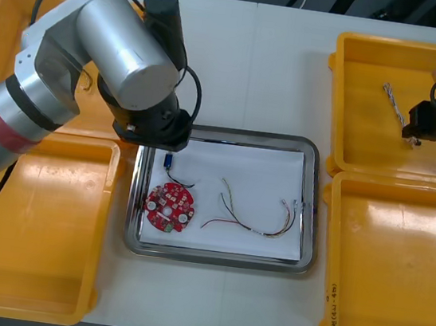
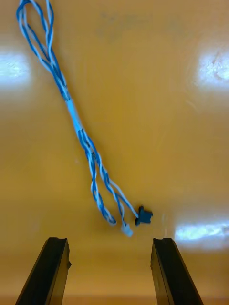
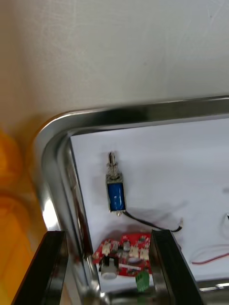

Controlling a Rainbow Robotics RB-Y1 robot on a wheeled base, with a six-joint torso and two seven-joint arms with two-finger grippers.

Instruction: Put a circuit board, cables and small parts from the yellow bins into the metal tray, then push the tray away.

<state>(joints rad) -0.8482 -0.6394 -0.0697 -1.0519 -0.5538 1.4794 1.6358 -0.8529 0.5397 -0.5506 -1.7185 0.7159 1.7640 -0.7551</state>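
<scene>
Bins number four: yellow bins [image 1: 33, 227] stand two at each side of the light table [image 1: 238, 69], and one metal tray [image 1: 308, 215], white inside, sits between them.

The tray holds one round red circuit board [image 1: 170, 206] near its left rim. One small metal part [image 1: 168, 162] with a blue body lies just beyond the board, a thin black lead trailing from it toward the board. To the right of these, red and yellow cable [image 1: 252, 220] lies in loose curves; whether it is one piece or two cannot be told.

The left gripper [image 3: 107, 236] hangs over the tray's far left corner. Its two fingers stand well apart with nothing held between them. In the left wrist view the tray's rim, the board and the blue-bodied part all lie beneath and ahead of the fingertips.

The right gripper [image 1: 412, 138] is inside the far right bin [image 1: 356, 153]. One twisted blue and white cable [image 2: 76, 119] lies on that bin's floor, looped at its far end. Its near end, with a small dark connector [image 2: 143, 215], lies just ahead of the fingertips. The right gripper's fingers are spread wide, clear of the cable, and grasp nothing. The two near bins show bare floors; a thin wire lies in the far left bin, partly hidden by the left arm.
</scene>
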